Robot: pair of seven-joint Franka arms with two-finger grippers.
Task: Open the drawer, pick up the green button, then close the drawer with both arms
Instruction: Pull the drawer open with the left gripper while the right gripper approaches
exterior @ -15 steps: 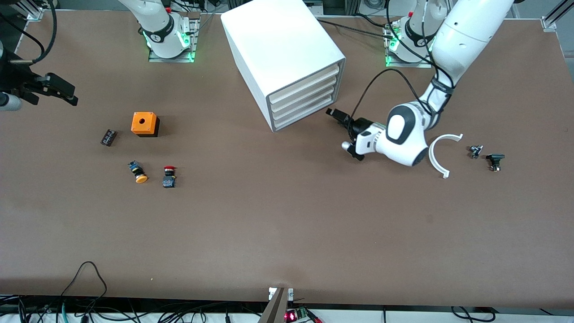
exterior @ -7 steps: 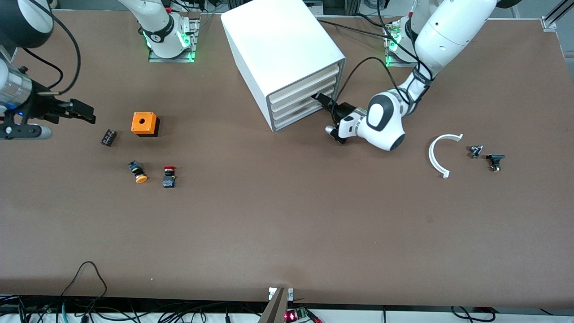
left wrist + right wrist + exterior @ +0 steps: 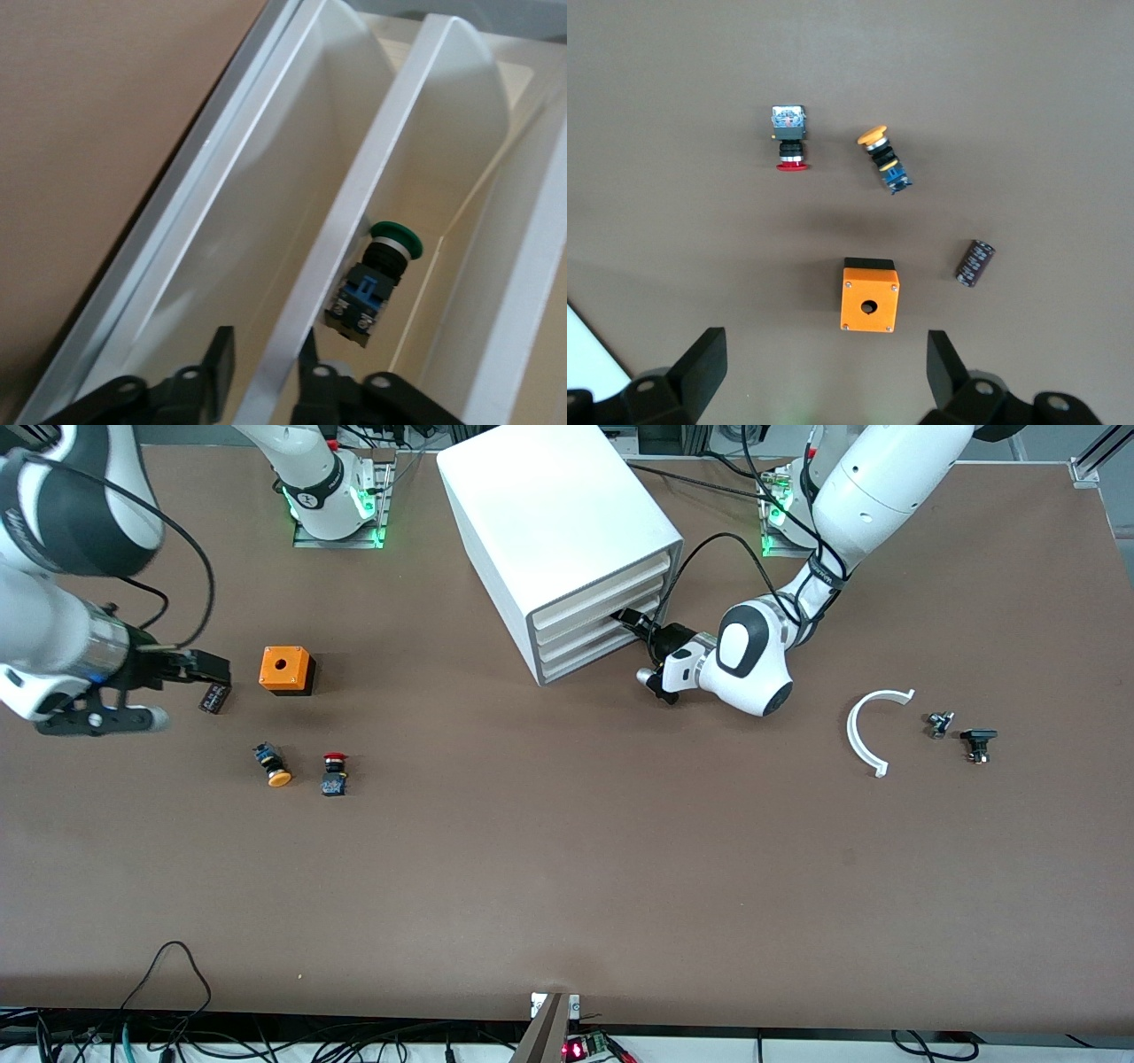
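The white cabinet (image 3: 549,505) stands at the back middle with all four drawers shut; the lowest drawer (image 3: 592,657) is at table level. My left gripper (image 3: 627,619) is at the drawer fronts, closing. In the left wrist view its fingers (image 3: 220,363) straddle a white drawer lip (image 3: 354,221) and are closing on it; I cannot tell which drawer. The green-capped button (image 3: 381,274) lies inside the tray next to that lip. My right gripper (image 3: 205,671) is open and empty over the table beside the orange box (image 3: 286,670); it also shows in the right wrist view (image 3: 824,367).
A dark capacitor (image 3: 213,699) lies under the right gripper. The orange-capped button (image 3: 272,765) and red-capped button (image 3: 334,773) lie nearer the front camera than the orange box. A white curved piece (image 3: 864,731) and two small black parts (image 3: 977,742) lie toward the left arm's end.
My left gripper moved from over the table up to the drawer fronts and put its fingers around a lip. My right arm swung in from the table's end toward the orange box.
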